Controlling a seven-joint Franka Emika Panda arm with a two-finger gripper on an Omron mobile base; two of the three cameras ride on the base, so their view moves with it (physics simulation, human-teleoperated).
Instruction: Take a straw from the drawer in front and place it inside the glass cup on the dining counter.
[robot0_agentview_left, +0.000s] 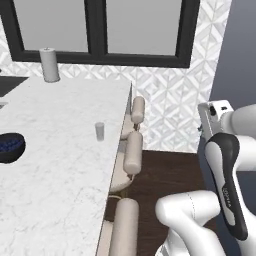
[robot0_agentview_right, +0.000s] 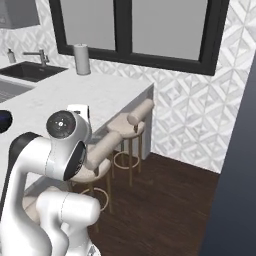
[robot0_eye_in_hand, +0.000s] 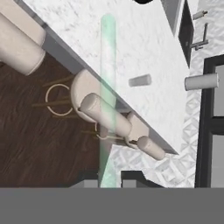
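While we look from the left base view, the glass cup (robot0_agentview_left: 100, 131) stands upright on the dining counter (robot0_agentview_left: 60, 165) near its right edge, with the paper-towel roll (robot0_agentview_left: 49, 64) at about 11 o'clock of it and the dark blue bowl (robot0_agentview_left: 10, 146) cut off at 9 o'clock. From the right base view, our arm hides the cup. Through the hand view, our gripper (robot0_eye_in_hand: 108, 180) is clamped on the straw (robot0_eye_in_hand: 106, 96), a pale translucent band running toward 12 o'clock; the cup (robot0_eye_in_hand: 140, 80) lies at 1 o'clock, apart from the straw.

Paper-towel roll (robot0_agentview_left: 49, 64), blue bowl (robot0_agentview_left: 10, 145), stools (robot0_agentview_left: 133, 150) alongside, sink (robot0_agentview_right: 30, 71).
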